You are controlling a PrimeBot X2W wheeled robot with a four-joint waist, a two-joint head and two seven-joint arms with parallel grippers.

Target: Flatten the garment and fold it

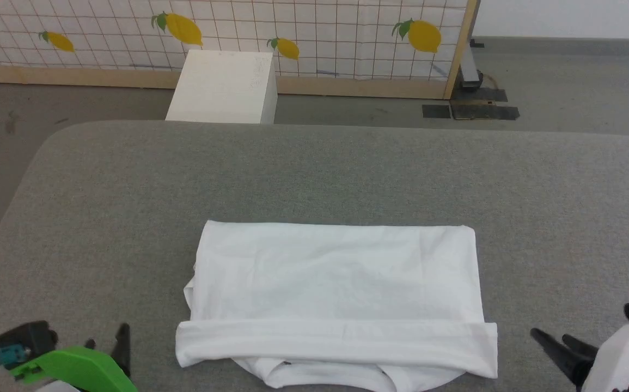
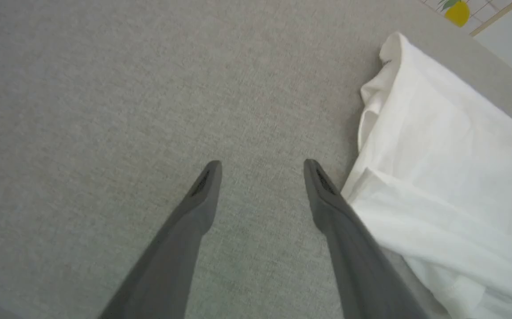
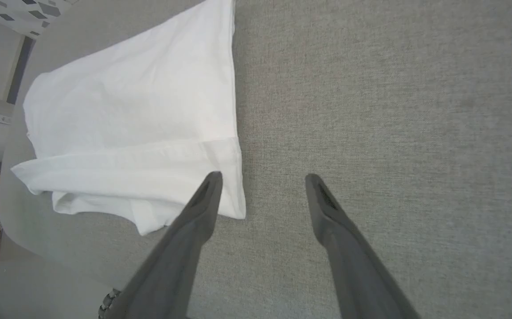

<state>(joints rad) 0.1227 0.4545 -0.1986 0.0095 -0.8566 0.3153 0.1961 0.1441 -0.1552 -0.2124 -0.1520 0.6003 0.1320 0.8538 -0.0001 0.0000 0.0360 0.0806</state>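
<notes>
The garment [image 1: 336, 283] lies on the near middle of the grey fabric-covered table [image 1: 314, 174], folded into a wide white rectangle with smooth, lightly creased cloth on top; along its near edge a long band is turned over, and a curved piece of the same cloth peeks out from under that band at the table's front; its left end bunches a little into soft folds, while the right end runs straight. The left gripper [image 2: 262, 165] hangs over bare grey surface just beside the garment's left end, its two dark fingers spread wide with nothing between them; one finger crosses the white edge in the left wrist view (whether it touches the cloth cannot be told). The right gripper [image 3: 263, 176] is near the garment's near right corner, fingers likewise spread and empty, one finger overlapping that corner in the right wrist view. Beyond the table stands a white box [image 1: 221, 87] on the floor, before a lemon-printed panel [image 1: 319, 32].
</notes>
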